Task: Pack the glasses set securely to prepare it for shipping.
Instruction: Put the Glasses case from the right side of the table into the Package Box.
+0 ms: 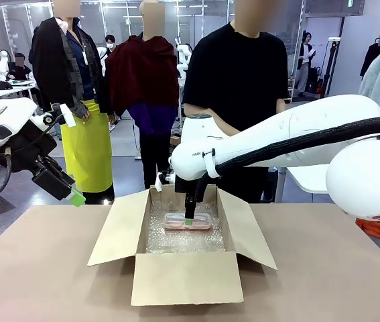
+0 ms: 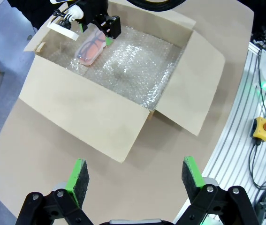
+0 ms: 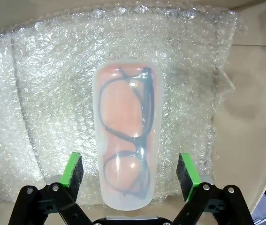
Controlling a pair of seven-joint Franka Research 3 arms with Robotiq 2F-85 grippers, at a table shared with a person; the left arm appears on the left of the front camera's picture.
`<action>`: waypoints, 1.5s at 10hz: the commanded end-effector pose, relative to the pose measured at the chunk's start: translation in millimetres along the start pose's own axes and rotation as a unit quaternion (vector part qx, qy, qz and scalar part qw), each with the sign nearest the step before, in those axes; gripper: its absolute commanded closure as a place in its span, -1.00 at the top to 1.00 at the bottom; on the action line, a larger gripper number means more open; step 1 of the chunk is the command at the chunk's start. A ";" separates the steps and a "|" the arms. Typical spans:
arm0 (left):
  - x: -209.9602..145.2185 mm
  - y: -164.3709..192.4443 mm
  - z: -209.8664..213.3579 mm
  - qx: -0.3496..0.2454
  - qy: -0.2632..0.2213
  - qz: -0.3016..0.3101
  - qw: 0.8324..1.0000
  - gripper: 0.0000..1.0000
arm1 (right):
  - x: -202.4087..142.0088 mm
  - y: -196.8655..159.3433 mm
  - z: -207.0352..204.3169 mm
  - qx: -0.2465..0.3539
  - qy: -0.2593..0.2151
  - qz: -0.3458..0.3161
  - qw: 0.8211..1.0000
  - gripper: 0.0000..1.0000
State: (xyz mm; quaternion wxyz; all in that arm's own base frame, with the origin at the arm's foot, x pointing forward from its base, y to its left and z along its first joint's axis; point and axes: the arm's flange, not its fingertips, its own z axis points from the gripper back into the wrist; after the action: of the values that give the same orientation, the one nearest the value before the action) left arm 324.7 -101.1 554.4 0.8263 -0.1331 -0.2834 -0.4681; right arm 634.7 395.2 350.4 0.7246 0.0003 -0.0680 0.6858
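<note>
Jaws of the left gripper stand wide apart and hold nothing. It hangs above the table's left far edge, well apart from the box. In the left wrist view this gripper looks down on bare table just outside the box's near wall.

The box stands at the middle of the table, toward the far edge, with all four flaps folded outward. Bubble wrap lines its floor.

The pink case lies flat on the wrap a little way in from the box's far wall, its long side along that wall. Through its translucent lid, dark-framed glasses show in the right wrist view, where the case lies on the wrap.

The right gripper reaches straight down into the box over the case. Its jaws are spread, one green pad on each long side of the case. The pads do not touch the case.

The right arm runs from there to the table's right side. A person in a black shirt stands behind the box at the far edge.
</note>
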 end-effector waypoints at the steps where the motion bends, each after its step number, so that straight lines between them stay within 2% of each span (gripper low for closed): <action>1: -1.4 1.2 0.7 -0.006 -0.003 -0.007 1.000 1.00 | 2.5 -0.1 1.0 -0.001 -0.002 0.007 1.000 1.00; 4: -1.4 1.2 0.7 -0.006 -0.003 -0.007 1.000 1.00 | 0.0 0.0 0.0 0.000 0.000 0.000 1.000 1.00; 7: -1.4 1.2 0.7 -0.006 -0.003 -0.007 1.000 1.00 | -36.4 32.5 97.5 0.018 0.011 -0.088 0.996 1.00; 10: -1.4 1.2 0.7 -0.006 -0.003 -0.007 1.000 1.00 | -92.8 62.4 149.6 -0.013 -0.021 -0.178 0.984 1.00; 13: -1.4 1.2 0.7 -0.006 -0.003 -0.007 1.000 1.00 | -161.9 104.0 179.0 -0.049 -0.080 -0.260 0.961 1.00; 15: -1.4 1.2 0.7 -0.006 -0.003 -0.007 1.000 1.00 | -215.1 142.1 204.2 -0.097 -0.117 -0.336 0.930 1.00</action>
State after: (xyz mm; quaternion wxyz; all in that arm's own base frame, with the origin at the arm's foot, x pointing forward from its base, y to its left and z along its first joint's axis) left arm 324.8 -101.4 554.3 0.8266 -0.1322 -0.2831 -0.4681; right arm 502.7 188.7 520.9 0.8855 0.0415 -0.1751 0.4284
